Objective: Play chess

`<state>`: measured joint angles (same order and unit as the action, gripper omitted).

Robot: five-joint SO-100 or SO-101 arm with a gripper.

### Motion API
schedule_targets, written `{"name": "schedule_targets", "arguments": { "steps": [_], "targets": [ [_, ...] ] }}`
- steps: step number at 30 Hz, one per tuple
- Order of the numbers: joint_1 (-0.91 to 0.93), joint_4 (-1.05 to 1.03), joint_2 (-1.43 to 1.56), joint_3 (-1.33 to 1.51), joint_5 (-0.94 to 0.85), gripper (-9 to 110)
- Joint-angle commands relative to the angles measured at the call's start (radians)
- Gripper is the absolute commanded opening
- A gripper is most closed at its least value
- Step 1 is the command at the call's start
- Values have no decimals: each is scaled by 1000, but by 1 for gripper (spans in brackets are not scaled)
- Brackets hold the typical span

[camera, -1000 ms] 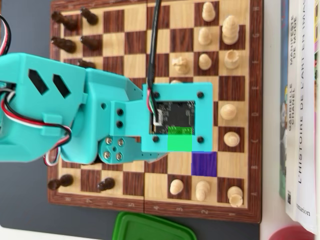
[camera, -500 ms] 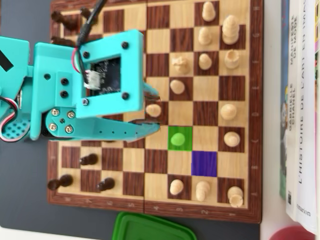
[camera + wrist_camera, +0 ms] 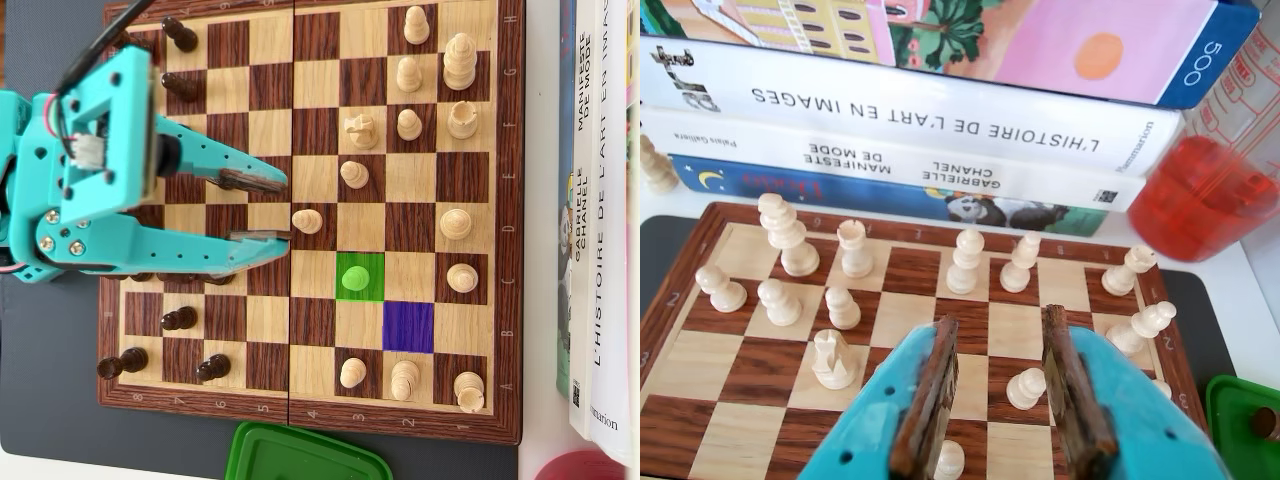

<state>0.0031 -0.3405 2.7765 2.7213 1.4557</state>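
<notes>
A wooden chessboard (image 3: 314,322) lies on a dark mat; it also shows in the wrist view (image 3: 735,440). White pieces (image 3: 460,60) stand on its right half, dark pieces (image 3: 180,318) on its left. My teal gripper (image 3: 287,211) with brown pads is open and empty, held above the board's middle. A white pawn (image 3: 307,220) stands just past its tips. In the wrist view the gripper (image 3: 1000,320) frames a white pawn (image 3: 1025,388) on the board below, untouched. One square is marked green (image 3: 360,277), another purple (image 3: 408,326).
Stacked books (image 3: 940,120) lie along the board's far side, also seen in the overhead view (image 3: 600,200). A red cup (image 3: 1200,200) stands beside them. A green lid (image 3: 305,455) lies off the board's edge. A white knight (image 3: 833,360) stands left of the gripper.
</notes>
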Motion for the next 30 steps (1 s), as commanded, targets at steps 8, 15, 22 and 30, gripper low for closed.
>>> {"name": "schedule_targets", "arguments": {
  "steps": [8, 15, 22, 30],
  "targets": [
    [-31, 146, 245, 187, 6, 14],
    [-31, 241, 434, 353, 6, 14],
    [-31, 241, 577, 439, 6, 14],
    [-32, 253, 569, 439, 6, 14]
  ]
}}
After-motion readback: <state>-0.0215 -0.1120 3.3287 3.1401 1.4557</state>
